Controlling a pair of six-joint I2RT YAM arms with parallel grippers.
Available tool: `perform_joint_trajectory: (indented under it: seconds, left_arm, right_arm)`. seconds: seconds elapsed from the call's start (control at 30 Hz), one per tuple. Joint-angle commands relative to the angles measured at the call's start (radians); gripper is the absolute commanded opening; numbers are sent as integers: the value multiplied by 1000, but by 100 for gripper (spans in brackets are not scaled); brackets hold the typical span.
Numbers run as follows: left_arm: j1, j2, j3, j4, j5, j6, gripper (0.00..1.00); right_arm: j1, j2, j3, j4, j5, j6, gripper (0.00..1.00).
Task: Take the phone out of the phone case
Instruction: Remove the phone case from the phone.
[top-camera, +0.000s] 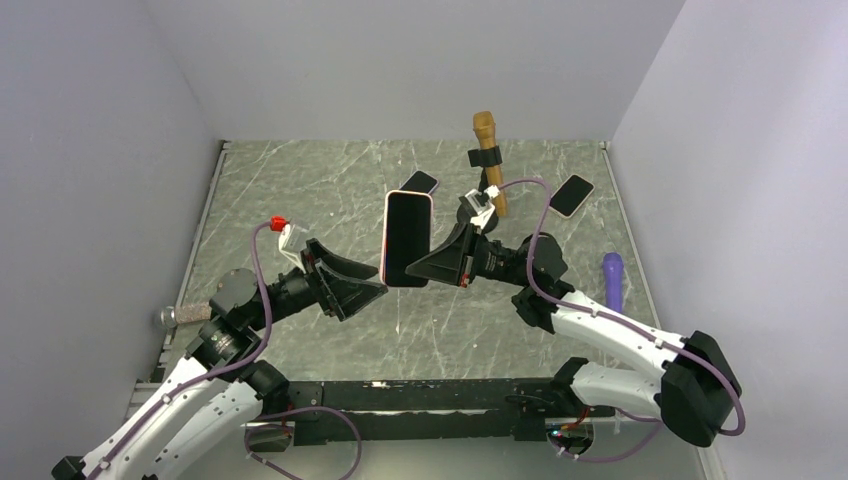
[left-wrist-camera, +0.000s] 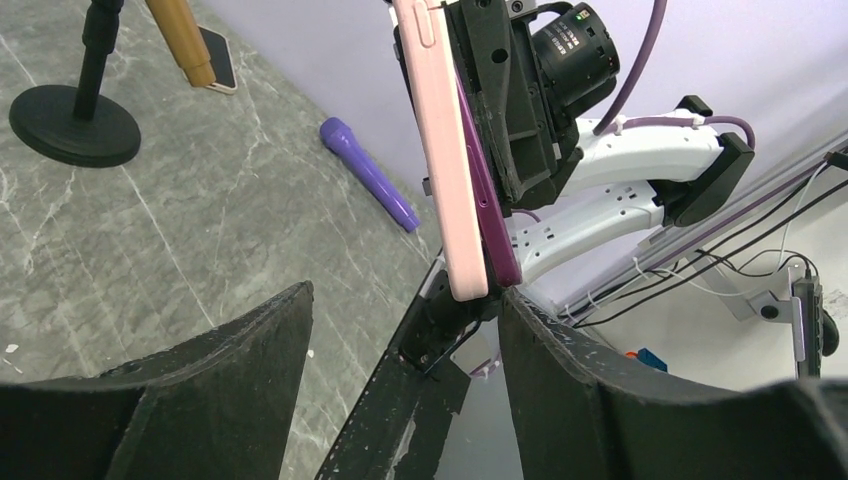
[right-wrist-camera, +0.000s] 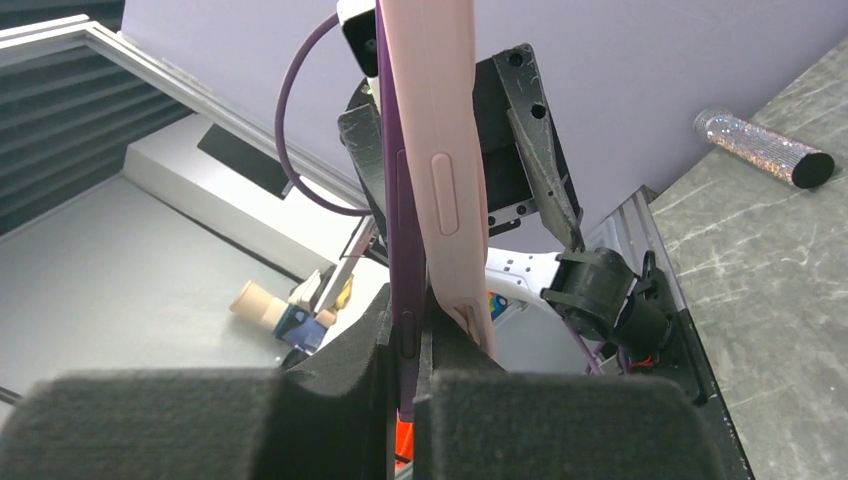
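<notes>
1. Lower left of centre in the top view, the left jaws are standing open, holding nothing and pointing right at the phone case (left-wrist-camera: 440, 150).
2. At centre, the case is hanging above the counter (top-camera: 300, 190), its long axis running up the frame. It is just right of those jaws and apparently not touching them.
3. Right of it, the right jaws are clamping the purple phone (left-wrist-camera: 490, 215), which is sitting partly out of the pink case.

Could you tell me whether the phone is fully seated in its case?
Partly out: the purple phone edge splays from the pink case beside the right gripper.
</notes>
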Motion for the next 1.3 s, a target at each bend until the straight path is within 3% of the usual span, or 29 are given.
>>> perform_joint_trajectory:
  seconds: [0.0,0.9,1.1,1.13,1.17,1.2,1.27]
  left_arm:
    - [3,16,1,57,-3,-18,71]
    - [3,129,50,88,-22,-62,49]
    - [4,127,58,24,-66,-53,27]
    - [6,124,59,3,-84,-53,21]
    - [8,120,61,-28,-109,-53,9]
    - [10,112,68,-87,-160,-57,0]
    - [18,90,74,-214,-314,-69,0]
  right_arm:
    - [1,3,10,145,-22,19,0]
    - [21,46,-22,203,-22,26,0]
    - [22,45,-24,195,-18,21,0]
    - [21,46,-24,194,-19,19,0]
    - [23,47,-25,190,-17,16,0]
    - [23,47,-27,185,-16,12,0]
    - [26,42,-27,168,-11,1,0]
